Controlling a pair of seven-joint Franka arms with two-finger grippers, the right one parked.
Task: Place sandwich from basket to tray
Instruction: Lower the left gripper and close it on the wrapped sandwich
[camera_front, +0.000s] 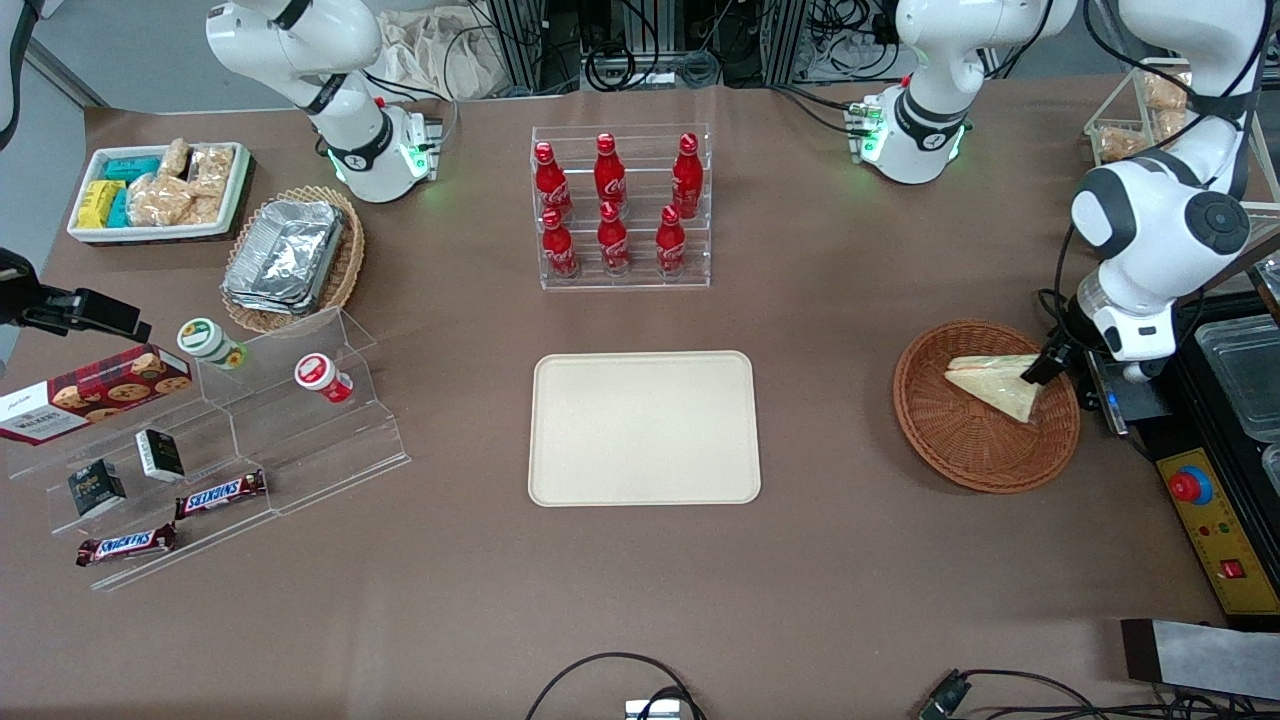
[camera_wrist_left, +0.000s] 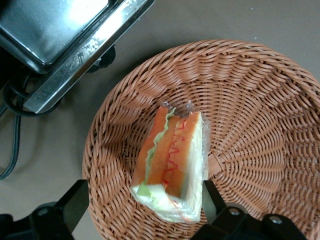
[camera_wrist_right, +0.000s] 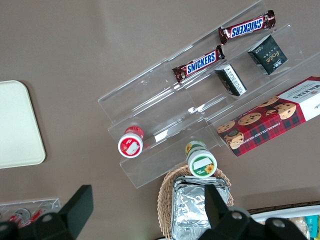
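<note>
On the brown counter, at the frame's right, I see my tool spread open astride the sandwich lying in the basket; tray sits centre frame.

Brown matte worktop, flat, evenly lit, soft shadows only. Farther from the front camera than the worktop: grey floor, a tangle of black cables around dark metal frame legs, and crumpled cream cloth. A black cable loop lies at the nearest edge. A yellow control panel with a red button sits at the working arm's end.
</note>
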